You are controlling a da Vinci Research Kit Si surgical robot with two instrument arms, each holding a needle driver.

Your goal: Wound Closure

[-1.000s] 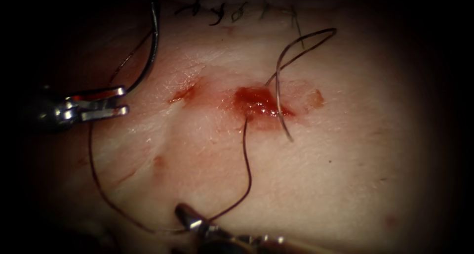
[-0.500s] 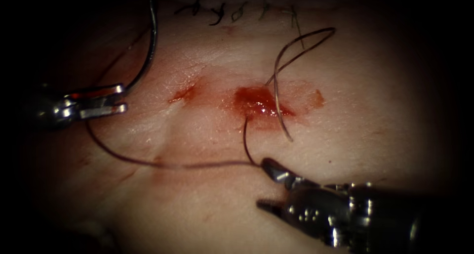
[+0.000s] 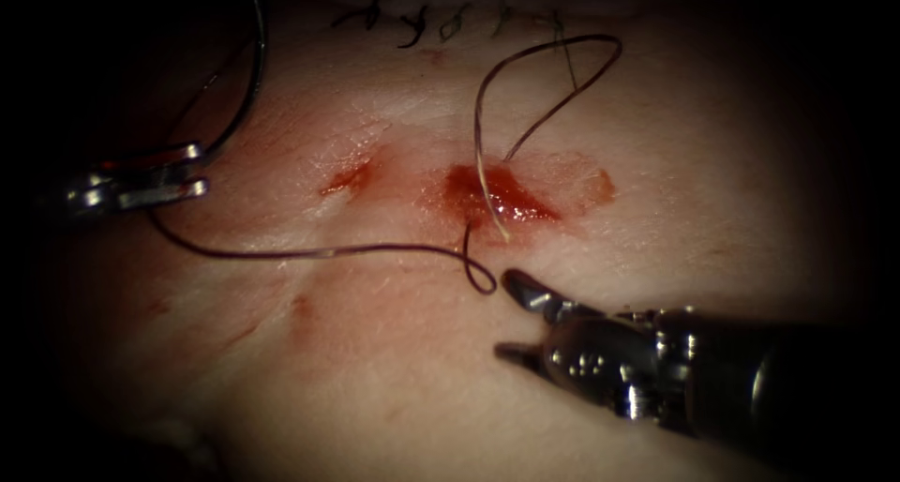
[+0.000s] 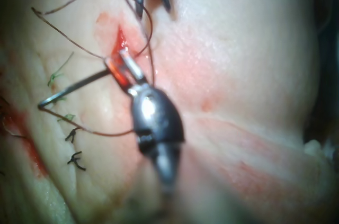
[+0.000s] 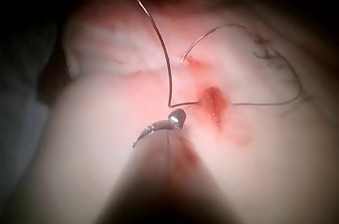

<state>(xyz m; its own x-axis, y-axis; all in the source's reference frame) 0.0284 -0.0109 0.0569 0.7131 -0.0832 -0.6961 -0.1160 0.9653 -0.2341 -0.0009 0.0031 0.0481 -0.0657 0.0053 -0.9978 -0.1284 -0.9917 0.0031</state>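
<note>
Left tool (image 3: pixel 187 173): my jaws are closed on the needle (image 3: pixel 246 79), gripping it near one end of its curve; I sit well out to the left of the cut (image 3: pixel 497 193); in the left wrist view my tool (image 4: pixel 121 69) has the needle (image 4: pixel 71 89) sticking out sideways from the jaws.
Needle: free of the tissue (image 3: pixel 394 351); its dark curve rises from my left jaws toward the upper edge of the endoscope view.
Right tool (image 3: pixel 511 318): my jaws stand apart and hold nothing; the upper tip lies just beside the small bend of thread (image 3: pixel 328 252) below the cut; in the right wrist view the tool (image 5: pixel 164 126) is close to the red opening.
Thread: runs from the left tool's side across the tissue to the cut, curls into a little hook and enters the tissue at the cut's lower edge; on the far side a loose loop rises and arcs back, its end lying over the red fluid (image 3: pixel 511 205).
Cut: a short red opening mid-tissue, wet with fluid; a smaller red mark lies to its left.
Old stitches (image 3: pixel 412 18): dark knots in a row along the upper tissue.
</note>
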